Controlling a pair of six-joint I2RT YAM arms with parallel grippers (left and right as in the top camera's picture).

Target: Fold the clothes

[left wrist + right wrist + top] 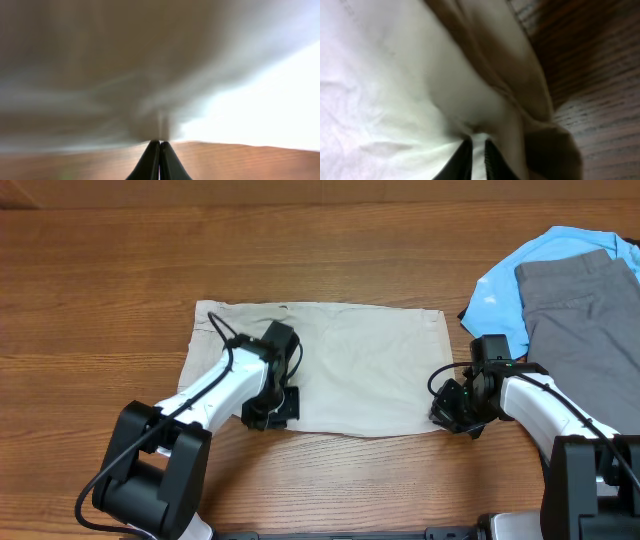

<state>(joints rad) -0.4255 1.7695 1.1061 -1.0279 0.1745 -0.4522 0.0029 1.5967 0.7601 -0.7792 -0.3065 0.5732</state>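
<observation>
Overhead view with two wrist views; items run from the near edge of the table to its far side.

Nearest the viewer, the bases of both arms stand at the lower margin, the left arm reaching inward and away, the right arm reaching inward from the right.

The left gripper sits on the near hem of the shorts, left of the middle. In the left wrist view its fingers are pressed together. Blurred pale cloth puckers at their tips, which indicates a pinch on the fabric. Wood grain shows beneath the cloth.

The right gripper rests at the near right corner of the shorts. In the right wrist view its fingers stand slightly apart, with pale cloth showing in the narrow slit between them. Whether they grip that cloth cannot be told. A rumpled hem runs to their right, and past it lies bare wood.

The shorts lie flat at the centre of the table as a wide rectangle, long side running left to right. Their surface is mostly smooth, with faint creases near the far left corner.

Farther back on the right, close beside the shorts, a light blue shirt lies crumpled. A pair of grey trousers rests on top of it and runs off the right margin.
</observation>
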